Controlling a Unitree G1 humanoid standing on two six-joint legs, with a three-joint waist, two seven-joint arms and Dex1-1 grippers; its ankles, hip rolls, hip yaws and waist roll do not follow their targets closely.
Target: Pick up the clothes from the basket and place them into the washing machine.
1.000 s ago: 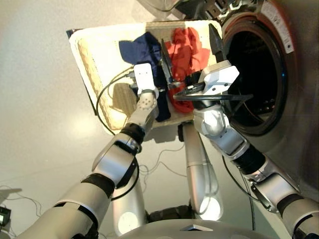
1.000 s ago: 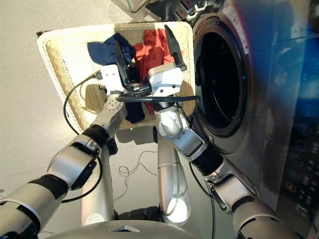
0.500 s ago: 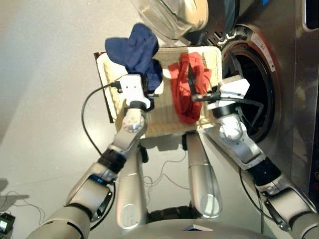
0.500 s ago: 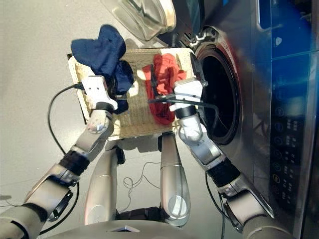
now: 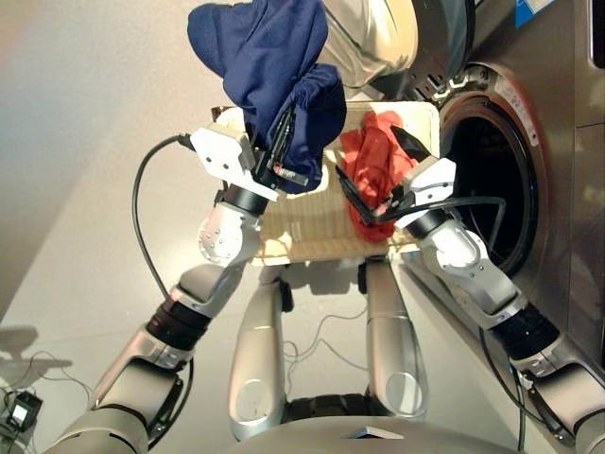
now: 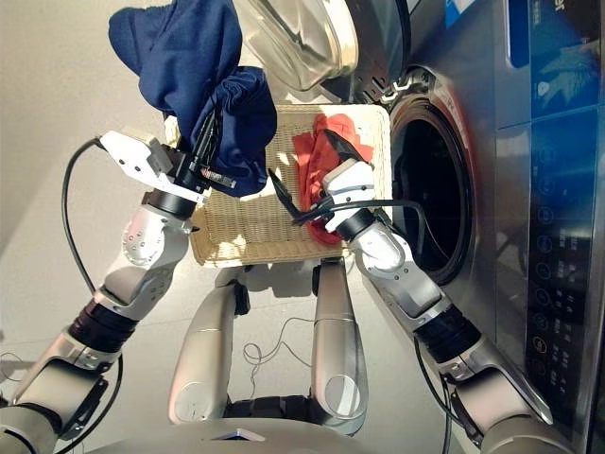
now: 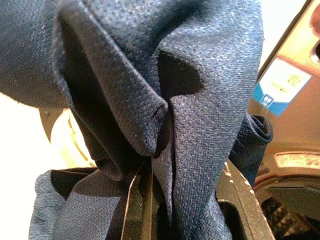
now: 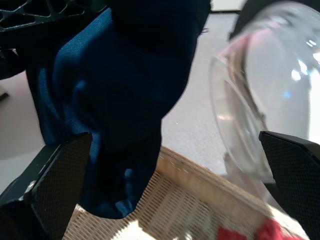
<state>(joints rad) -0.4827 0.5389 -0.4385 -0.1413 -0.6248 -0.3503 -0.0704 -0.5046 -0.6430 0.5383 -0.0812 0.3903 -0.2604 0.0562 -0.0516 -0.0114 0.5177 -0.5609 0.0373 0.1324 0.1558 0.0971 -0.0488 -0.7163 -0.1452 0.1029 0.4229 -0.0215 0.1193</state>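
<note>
My left gripper (image 5: 285, 121) is shut on the navy blue garment (image 5: 263, 55) and holds it bunched and hanging high above the cream wicker basket (image 5: 312, 225). The left wrist view shows that cloth (image 7: 200, 75) pinched between the fingers. The red-orange garment (image 5: 373, 163) lies at the basket's right end, next to the washing machine (image 5: 560, 199) with its dark drum mouth (image 5: 492, 184). My right gripper (image 5: 369, 156) stands open over the red-orange garment, holding nothing. In the right wrist view its fingers are spread wide, with the navy cloth (image 8: 120, 90) ahead.
The round glass porthole door (image 5: 378, 38) stands open above the basket's far edge, close behind the hanging cloth. A black cable (image 5: 140, 222) loops from my left wrist. Grey floor spreads to the left of the basket.
My left gripper has lifted the navy garment higher, well clear of the basket. My right gripper stays open over the red-orange garment. The camera has tilted.
</note>
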